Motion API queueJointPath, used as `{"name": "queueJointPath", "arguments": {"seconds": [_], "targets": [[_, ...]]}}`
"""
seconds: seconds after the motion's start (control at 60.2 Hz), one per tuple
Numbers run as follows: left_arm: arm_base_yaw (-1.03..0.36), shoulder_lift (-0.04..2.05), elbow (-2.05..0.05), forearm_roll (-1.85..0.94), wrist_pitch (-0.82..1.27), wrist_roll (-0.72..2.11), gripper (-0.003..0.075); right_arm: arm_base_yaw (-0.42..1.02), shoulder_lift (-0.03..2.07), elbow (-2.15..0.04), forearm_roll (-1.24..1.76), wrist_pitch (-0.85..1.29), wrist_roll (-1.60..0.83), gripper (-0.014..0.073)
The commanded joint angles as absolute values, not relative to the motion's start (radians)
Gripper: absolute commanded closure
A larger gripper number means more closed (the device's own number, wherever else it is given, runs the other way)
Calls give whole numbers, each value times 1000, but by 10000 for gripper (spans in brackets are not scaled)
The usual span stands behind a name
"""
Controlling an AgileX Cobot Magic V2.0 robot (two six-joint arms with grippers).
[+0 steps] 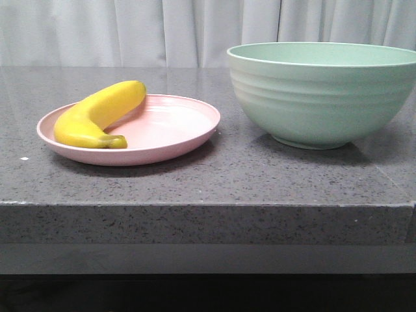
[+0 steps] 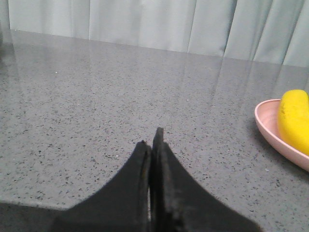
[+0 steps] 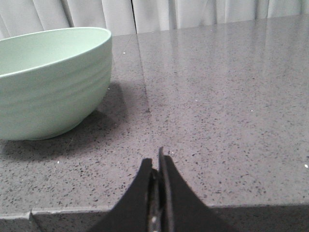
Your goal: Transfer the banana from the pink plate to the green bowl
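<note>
The yellow banana (image 1: 97,114) lies on the left half of the pink plate (image 1: 175,127), its dark stem tip toward the front. The mint-green bowl (image 1: 322,97) stands to the right of the plate, empty as far as I see. Neither gripper shows in the front view. In the left wrist view my left gripper (image 2: 150,140) is shut and empty, low over the counter, with the plate (image 2: 268,126) and banana (image 2: 294,121) off to its side. In the right wrist view my right gripper (image 3: 155,162) is shut and empty near the counter's front edge, the bowl (image 3: 50,96) off to its side.
The grey speckled stone counter (image 1: 247,175) has a front edge close below the plate and bowl. A pale curtain (image 1: 195,29) hangs behind the counter.
</note>
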State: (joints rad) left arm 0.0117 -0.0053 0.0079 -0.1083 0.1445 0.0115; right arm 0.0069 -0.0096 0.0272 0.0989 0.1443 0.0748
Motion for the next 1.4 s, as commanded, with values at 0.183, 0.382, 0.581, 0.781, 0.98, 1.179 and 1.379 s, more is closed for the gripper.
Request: {"name": "queueJointPath", "arguments": {"seconds": [0.183,0.382,0.581,0.781,0.98,1.179,1.379], "targets": [[14,-23,10,-118,63,9,741,2,-34,28,93,70,71,655],[14,-23,10,-118,63,9,741,2,-34,28,93,69,71,655],[14,-23,10,-118,61,9,741,2,-34,28,93,67,71,655],[14,-23,-35,-116,54,9,741,2,-34,-10,93,119,71,655],[14,42,-206,-32,114,9,741,2,-4,-181,88,245,71,655],[14,238,-369,-34,138,9,741,2,157,-356,85,287,71,655],[14,357,-436,-34,130,9,741,2,295,-441,65,289,70,655]]}}
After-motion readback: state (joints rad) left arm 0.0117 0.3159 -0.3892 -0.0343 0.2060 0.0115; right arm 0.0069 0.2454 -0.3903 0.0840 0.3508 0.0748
